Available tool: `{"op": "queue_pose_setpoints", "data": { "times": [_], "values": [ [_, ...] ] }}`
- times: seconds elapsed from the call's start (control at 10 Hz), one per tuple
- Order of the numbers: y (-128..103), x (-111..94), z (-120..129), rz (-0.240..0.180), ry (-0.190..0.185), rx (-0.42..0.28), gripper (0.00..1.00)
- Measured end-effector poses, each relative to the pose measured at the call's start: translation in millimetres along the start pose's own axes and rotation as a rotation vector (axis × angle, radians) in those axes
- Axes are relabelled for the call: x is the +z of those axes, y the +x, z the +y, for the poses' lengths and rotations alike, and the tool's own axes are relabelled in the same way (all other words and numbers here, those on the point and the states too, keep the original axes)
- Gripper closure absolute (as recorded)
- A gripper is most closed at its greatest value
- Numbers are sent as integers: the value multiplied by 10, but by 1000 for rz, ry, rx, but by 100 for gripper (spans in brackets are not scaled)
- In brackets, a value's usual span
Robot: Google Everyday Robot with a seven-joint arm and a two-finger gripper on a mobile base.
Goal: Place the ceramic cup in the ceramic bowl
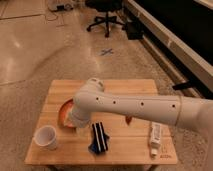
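Note:
The ceramic cup [46,136] is small, white and upright near the front left corner of the wooden table [125,87]. The ceramic bowl [64,114] is orange-brown and sits just behind and to the right of the cup. Only its left rim shows, because my white arm covers the rest. My gripper [76,125] is at the arm's lower end, over the bowl's near right part and a short way right of the cup. It is apart from the cup and I see nothing held in it.
A dark blue object with white stripes [99,138] lies at the table's front middle. A white printed tube [155,137] lies at the front right, and a small red-orange thing [129,120] is beside the arm. An office chair [107,19] stands on the floor behind.

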State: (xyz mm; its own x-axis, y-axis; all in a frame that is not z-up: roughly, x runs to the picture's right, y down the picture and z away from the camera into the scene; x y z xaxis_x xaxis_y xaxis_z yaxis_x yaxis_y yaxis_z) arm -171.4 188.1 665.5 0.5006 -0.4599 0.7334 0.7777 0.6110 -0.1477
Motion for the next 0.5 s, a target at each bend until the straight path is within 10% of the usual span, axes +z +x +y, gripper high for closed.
{"op": "queue_pose_setpoints", "data": {
  "times": [0.5],
  "values": [
    [-440,395,-283,-16,-36,-115,35]
  ]
}}
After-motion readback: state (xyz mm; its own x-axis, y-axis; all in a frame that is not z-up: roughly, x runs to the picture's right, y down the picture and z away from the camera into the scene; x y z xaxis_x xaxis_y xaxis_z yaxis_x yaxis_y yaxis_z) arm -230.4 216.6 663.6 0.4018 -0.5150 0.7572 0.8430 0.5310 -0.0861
